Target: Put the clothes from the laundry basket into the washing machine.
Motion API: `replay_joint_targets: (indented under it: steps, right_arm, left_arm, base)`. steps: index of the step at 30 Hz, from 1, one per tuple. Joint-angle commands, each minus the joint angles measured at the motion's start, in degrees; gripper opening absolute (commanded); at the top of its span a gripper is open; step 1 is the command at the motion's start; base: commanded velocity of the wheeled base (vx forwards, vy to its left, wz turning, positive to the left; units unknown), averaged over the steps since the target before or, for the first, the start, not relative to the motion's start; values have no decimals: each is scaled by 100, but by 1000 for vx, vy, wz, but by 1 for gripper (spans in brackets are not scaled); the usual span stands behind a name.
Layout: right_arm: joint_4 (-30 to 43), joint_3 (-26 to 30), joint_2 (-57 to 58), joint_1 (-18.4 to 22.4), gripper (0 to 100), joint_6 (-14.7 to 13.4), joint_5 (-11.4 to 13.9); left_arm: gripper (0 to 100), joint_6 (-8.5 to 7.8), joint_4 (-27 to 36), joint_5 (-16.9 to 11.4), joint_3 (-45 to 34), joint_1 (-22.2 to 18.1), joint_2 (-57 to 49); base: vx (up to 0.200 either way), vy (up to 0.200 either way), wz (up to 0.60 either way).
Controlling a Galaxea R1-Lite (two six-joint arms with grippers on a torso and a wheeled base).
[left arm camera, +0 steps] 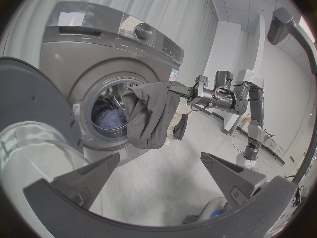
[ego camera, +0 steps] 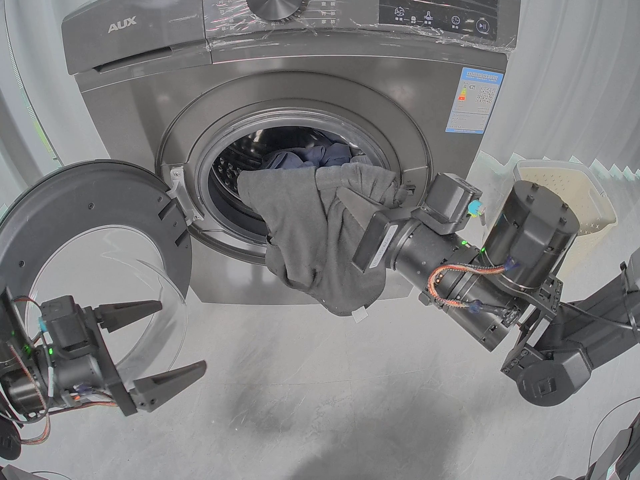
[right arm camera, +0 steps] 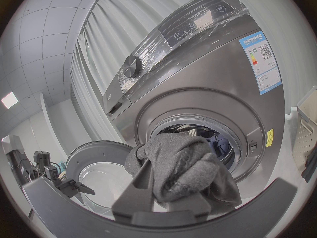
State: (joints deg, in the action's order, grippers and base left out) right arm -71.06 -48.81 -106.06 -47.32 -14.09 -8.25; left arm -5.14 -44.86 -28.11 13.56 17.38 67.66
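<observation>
Dark grey garment [ego camera: 313, 241], limp and creased, with a white tag at its lower hem, hangs across the washing machine [ego camera: 133, 101] opening, with blue clothes [ego camera: 310, 155] in the drum behind. Right gripper [ego camera: 360, 209]: jaws clamped on the garment's upper fold. Left gripper [ego camera: 181, 336]: jaws spread, empty, low by the open door [ego camera: 87, 201].

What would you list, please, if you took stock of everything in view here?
washing machine: one, grey, centre
door: one, grey with glass, swung open on the robot's left
grey garment: one, grey, hanging at the drum's mouth
blue clothes: one bundle, blue, inside the drum
laundry basket: one, cream, right of the machine
dark garment: one, dark, over the basket's rim
left claw: one, black, open, low by the door
right claw: one, black, shut on the grey garment
</observation>
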Motion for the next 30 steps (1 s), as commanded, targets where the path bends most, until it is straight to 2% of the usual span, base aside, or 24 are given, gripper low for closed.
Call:
replay_joint_targets:
  steps: [1,5,19,22,25,30]
  right_arm:
    - [-22,-23,-64,21,0,12,-1]
    - [-22,-23,-64,13,0,21,-1]
    - [-22,-32,-73,-31,0,29,-1]
    - [-22,-14,-73,-31,0,29,-1]
    - [-22,-6,-73,-40,0,29,-1]
    - [-13,-6,-73,-40,0,38,-1]
  left_arm:
    - [100,119,-568,104,341,476,1382]
    - [100,312,-655,192,578,679,1742]
    - [100,488,-779,201,1158,837,2348]
    - [100,637,-831,201,1334,907,2454]
    - [100,857,-1025,201,1510,916,2595]
    - [100,910,-1359,201,1624,916,2911]
  base:
    - [0,0,0]
    - [0,0,0]
    - [0,0,0]
    - [0,0,0]
    - [0,0,0]
    - [0,0,0]
